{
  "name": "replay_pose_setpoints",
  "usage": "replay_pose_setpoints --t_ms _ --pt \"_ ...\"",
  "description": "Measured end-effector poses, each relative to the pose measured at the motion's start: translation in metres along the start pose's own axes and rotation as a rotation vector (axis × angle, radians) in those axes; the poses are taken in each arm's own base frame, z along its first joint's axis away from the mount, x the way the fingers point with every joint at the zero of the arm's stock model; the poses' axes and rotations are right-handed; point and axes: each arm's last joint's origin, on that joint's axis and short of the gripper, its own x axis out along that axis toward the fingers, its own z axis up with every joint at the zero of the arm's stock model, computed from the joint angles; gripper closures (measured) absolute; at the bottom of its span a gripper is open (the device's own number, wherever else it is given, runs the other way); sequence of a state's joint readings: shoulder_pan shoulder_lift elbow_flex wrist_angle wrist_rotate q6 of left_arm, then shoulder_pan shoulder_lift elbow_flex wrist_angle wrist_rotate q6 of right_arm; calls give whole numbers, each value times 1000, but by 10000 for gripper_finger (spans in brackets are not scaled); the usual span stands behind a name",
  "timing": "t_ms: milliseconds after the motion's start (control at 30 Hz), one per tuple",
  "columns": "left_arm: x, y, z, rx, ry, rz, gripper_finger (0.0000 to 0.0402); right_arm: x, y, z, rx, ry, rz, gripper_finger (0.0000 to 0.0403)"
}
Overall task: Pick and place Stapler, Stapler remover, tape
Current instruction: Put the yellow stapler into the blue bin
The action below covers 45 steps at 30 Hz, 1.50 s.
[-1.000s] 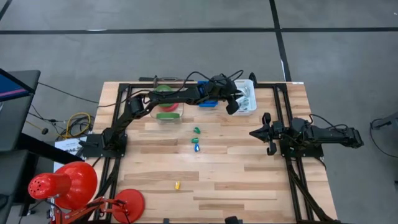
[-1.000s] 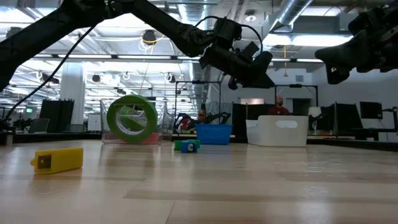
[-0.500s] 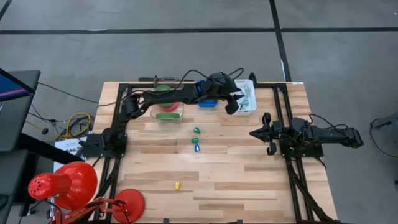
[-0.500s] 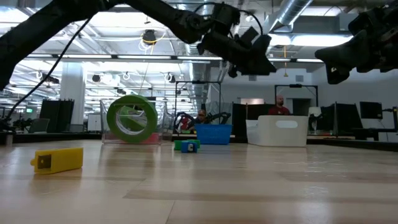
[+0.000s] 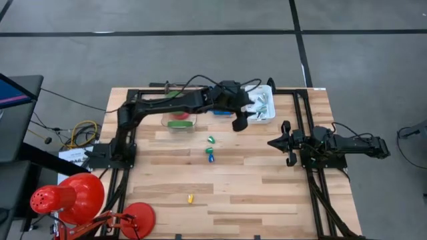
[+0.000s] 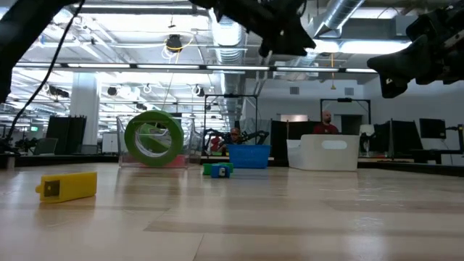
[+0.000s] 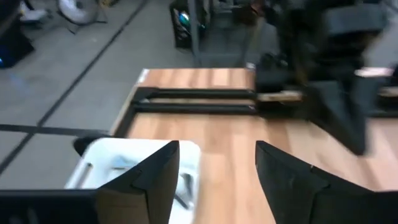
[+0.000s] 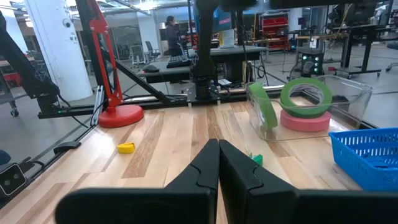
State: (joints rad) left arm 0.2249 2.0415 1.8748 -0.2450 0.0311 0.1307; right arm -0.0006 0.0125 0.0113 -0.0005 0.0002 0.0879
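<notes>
The left gripper (image 5: 240, 122) hangs above the table beside the white bin (image 5: 267, 115), fingers spread and holding nothing (silver items lie in that bin). Its arm reaches across the far edge. The tape rolls (image 8: 305, 102), two green rings and a red-pink one, sit in the clear container (image 5: 179, 120), well apart from it. The right gripper (image 5: 283, 142), fingers pressed together, waits at the right side.

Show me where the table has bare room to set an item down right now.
Bare wood lies between the yellow item and the right gripper. The far edge is crowded: clear bin, blue basket, white bin, left gripper above.
</notes>
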Motion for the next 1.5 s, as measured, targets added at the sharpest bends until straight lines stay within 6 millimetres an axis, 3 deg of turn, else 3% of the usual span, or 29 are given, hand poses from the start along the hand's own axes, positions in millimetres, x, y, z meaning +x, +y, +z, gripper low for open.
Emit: replay_pose_setpoints --t_ms 300,633,967,1167,1500 --pt "-35 -38 -10 33 97 -85 181 0 0 0 0 0 0 403" --pt "-68 -78 -51 80 203 -179 178 0 0 0 0 0 0 403" --pt "-86 -99 -102 189 329 -248 183 0 0 0 0 0 0 403" --pt "-89 -99 -128 194 401 -256 184 0 0 0 0 0 0 403" --pt "-95 -117 -147 176 486 -293 187 0 0 0 0 0 0 403"
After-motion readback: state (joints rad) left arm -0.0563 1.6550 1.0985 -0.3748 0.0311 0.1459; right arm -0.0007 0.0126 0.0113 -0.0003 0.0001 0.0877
